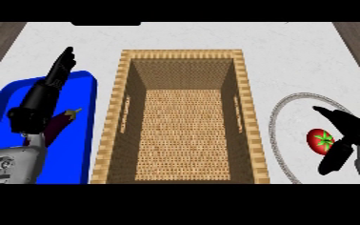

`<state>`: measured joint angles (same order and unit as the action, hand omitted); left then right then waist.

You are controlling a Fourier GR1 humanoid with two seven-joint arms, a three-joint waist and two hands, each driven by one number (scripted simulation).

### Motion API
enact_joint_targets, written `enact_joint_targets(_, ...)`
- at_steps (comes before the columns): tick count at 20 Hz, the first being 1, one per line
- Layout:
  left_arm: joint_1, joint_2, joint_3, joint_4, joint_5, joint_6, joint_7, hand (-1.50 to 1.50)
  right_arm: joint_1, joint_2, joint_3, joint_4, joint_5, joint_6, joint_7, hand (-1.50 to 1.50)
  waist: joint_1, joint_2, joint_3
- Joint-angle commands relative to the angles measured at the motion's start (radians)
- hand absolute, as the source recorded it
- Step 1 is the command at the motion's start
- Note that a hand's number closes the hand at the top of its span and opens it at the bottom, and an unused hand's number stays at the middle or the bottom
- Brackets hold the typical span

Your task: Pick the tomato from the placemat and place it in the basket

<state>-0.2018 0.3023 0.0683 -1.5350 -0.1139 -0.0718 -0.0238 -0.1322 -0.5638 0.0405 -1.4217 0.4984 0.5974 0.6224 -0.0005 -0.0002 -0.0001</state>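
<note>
pale marbled worktop (183, 35) fills my view. at far left my left hand (42, 97) rests over a blue mat (81, 124), fingers straight, together and pointing away from me, holding nothing; a purple aubergine (62, 121) lies on the mat just beside it. i leave all that alone.

the wicker basket (249, 105) stands in the middle, deep and open-topped, with nothing showing inside.

right of it lies the round grey-rimmed placemat (295, 124), and the tomato (321, 140) sits near its middle, green stalk up. my right hand (346, 132) comes in from the right edge with thumb and fingers spread apart, one part above the tomato and one below, so the fruit lies in the gap. i cannot tell whether anything touches it yet.

i judge this to be the grasp step. to do it well i would centre the tomato in the gap before closing evenly from both sides, so it doesn't roll away. then i'd lift high enough to pass over the basket's near wall before moving left.
</note>
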Motion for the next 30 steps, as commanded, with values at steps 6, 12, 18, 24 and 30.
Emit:
enact_joint_targets(6, -0.007, -0.018, 0.019, -0.022, -0.044, -0.005, 0.007, 0.0, 0.023, 0.083, -0.059, 0.027, 0.038, -0.01, -0.031, 1.5, -0.001, 0.0, 0.0)
enact_joint_targets(12, -0.055, -0.03, 0.04, 0.072, -0.025, -0.024, -0.015, 0.0, -0.054, 0.045, -0.015, 0.169, 0.148, -0.062, -0.195, 1.5, 0.002, 0.003, 0.0)
enact_joint_targets(18, 0.006, -0.013, 0.039, -0.077, -0.016, -0.048, 0.054, 0.0, -0.018, 0.06, 0.027, 0.173, 0.246, -0.175, -0.268, 1.5, 0.007, 0.0, 0.001)
enact_joint_targets(24, -0.023, -0.033, 0.024, -0.002, -0.037, -0.036, 0.02, 0.0, -0.038, -0.046, 0.108, 0.061, 0.356, -0.314, -0.518, 1.5, 0.002, 0.002, 0.001)
enact_joint_targets(30, -0.001, -0.043, 0.03, -0.032, -0.045, -0.022, 0.035, 0.0, -0.049, -0.081, -0.006, -0.001, 0.333, -0.459, -0.615, 1.5, -0.008, -0.002, 0.0)
